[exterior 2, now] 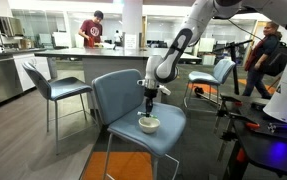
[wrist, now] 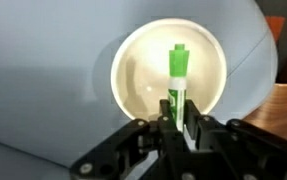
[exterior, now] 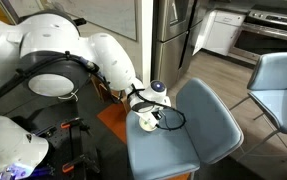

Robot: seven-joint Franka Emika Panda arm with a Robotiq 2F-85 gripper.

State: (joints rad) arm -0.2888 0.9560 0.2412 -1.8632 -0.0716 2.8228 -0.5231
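Clamping the green marker [wrist: 178, 70], base hidden behind claw [wrist: 177, 113].

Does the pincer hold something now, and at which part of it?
Yes: a green marker, gripped around its middle; its cap end is over the white bowl.

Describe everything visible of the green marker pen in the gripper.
The green marker pen is a slim, plastic-looking cylinder with a stepped cap end. The gripper is shut around its middle, holding it roughly level over the round white bowl on the grey-blue chair seat. Whether it touches the bowl is unclear.
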